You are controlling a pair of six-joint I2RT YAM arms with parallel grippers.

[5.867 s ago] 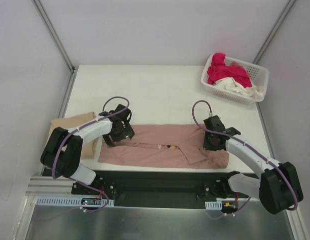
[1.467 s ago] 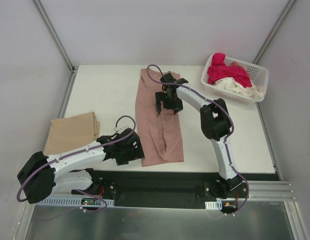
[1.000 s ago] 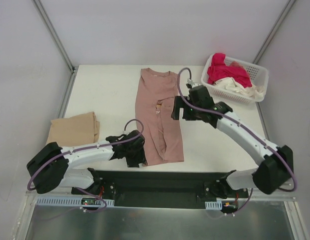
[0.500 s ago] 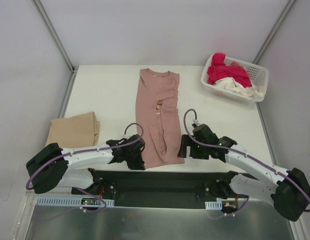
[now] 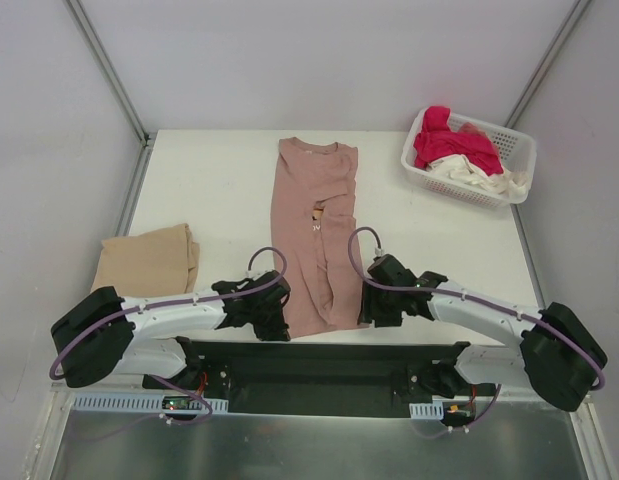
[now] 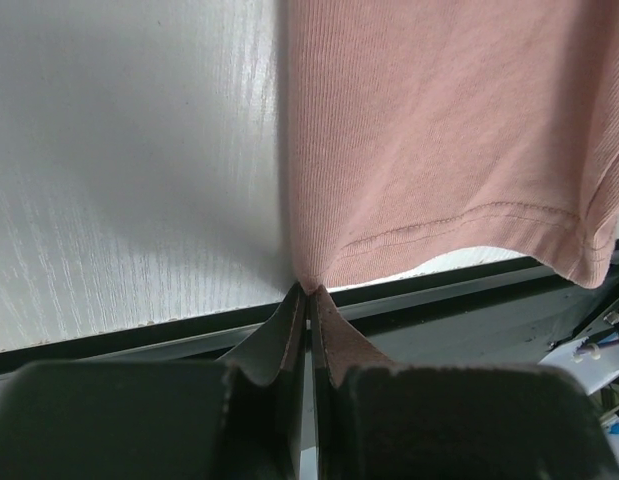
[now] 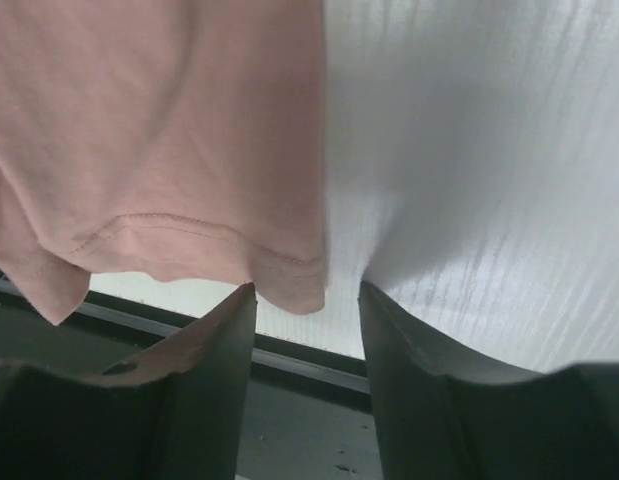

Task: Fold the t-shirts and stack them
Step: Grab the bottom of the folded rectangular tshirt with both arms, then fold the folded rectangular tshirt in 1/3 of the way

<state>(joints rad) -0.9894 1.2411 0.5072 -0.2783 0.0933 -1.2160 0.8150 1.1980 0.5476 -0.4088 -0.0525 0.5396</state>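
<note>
Right jaws reached pink t-shirt hem; basket apart.

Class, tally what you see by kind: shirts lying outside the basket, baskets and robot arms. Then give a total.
Shirts outside the basket: 2, the pink shirt and the tan shirt
Baskets: 1, the white basket
Robot arms: 2, the left arm and the right arm
Total: 5
</note>
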